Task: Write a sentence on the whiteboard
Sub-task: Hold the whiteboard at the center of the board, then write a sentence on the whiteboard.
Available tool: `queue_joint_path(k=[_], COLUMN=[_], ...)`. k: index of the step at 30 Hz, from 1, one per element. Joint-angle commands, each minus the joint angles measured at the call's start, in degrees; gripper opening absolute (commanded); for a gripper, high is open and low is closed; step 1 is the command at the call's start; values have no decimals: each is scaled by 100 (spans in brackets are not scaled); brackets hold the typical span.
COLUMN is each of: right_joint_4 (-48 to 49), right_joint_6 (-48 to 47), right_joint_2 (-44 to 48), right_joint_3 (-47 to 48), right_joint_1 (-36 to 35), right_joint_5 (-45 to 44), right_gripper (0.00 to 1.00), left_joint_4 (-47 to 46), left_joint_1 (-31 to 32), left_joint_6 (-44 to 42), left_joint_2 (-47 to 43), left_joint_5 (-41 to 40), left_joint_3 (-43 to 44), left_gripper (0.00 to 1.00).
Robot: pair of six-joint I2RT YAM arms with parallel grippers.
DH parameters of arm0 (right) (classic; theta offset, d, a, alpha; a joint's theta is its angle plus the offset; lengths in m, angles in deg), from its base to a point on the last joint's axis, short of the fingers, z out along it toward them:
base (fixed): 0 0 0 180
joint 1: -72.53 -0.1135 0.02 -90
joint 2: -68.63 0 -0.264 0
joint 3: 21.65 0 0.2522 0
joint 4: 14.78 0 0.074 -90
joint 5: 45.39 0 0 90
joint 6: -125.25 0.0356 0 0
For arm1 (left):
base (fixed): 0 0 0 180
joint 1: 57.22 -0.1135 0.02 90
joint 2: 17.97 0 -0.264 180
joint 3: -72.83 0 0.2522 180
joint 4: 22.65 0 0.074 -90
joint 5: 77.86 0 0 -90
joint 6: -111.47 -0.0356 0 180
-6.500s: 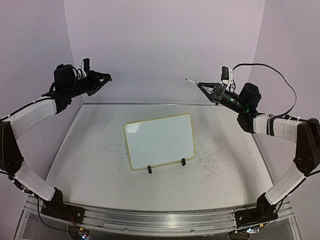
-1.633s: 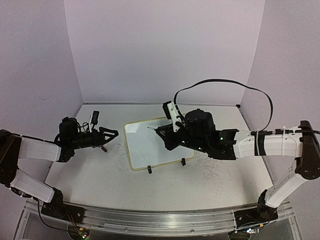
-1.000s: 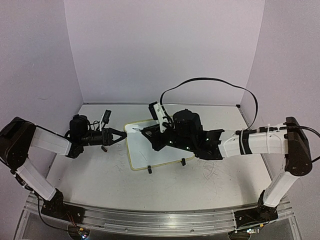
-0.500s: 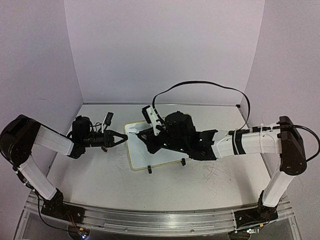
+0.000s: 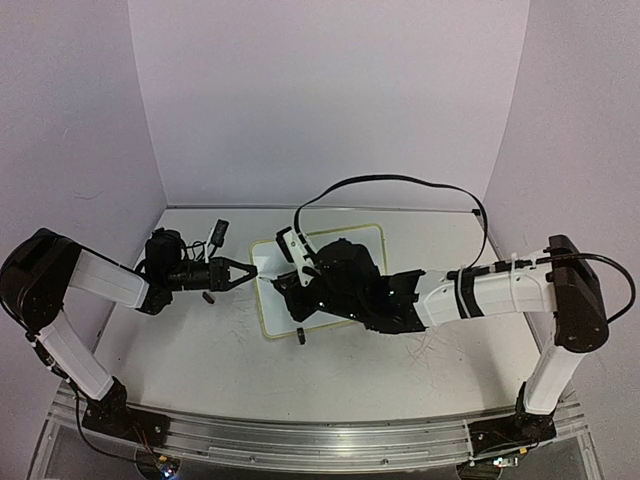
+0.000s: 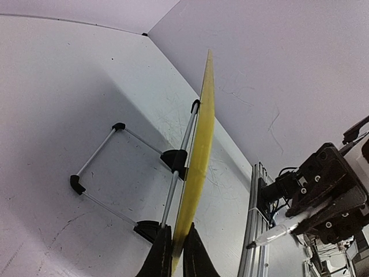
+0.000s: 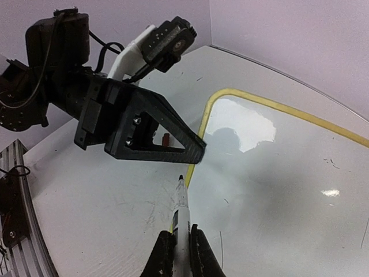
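Left gripper (image 6: 173,254) now closes on whiteboard (image 6: 203,133) rim, pinched between its jaws; right gripper (image 7: 180,248) clamps marker (image 7: 181,210); looks steadied for writing.

- The top external view looks down from above and behind, taking in the whole bench (image 5: 200,350).
- The left wrist view sits close, sighting edge-on along the whiteboard (image 6: 204,133) rim.
- The right wrist view looks from close above at the left end effector (image 7: 193,151); all three views share that board edge.

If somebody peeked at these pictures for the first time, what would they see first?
Two black-and-white robot arms meet over a small yellow-rimmed whiteboard in the middle of the table. The left end effector pinches the board's left edge, while the right end effector holds a marker, its tip near that same edge.
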Motion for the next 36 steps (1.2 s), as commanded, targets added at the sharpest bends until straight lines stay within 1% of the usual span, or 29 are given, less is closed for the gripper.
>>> queue_joint_path(k=[1, 5, 12, 18, 36], right_joint_4=[58, 58, 58, 58, 49], right_joint_6=[135, 139, 86, 178, 180], right_joint_2=[-79, -151, -290, -291, -463], right_joint_3=[222, 270, 392, 373, 501], right_joint_1=[-21, -20, -16, -17, -19], right_joint_5=[-478, -458, -418, -629, -775], right_gripper=[0, 0, 0, 0, 0], left_joint_4=[-189, -187, -192, -192, -185], left_joint_1=[28, 66, 141, 146, 146], left_joint_6=[-94, -317, -512, -526, -469], left_joint_2=[12, 8, 33, 21, -9], left_joint_5=[174, 160, 171, 173, 209], left_joint_3=[90, -12, -69, -103, -83], left_gripper=[2, 0, 0, 0, 0])
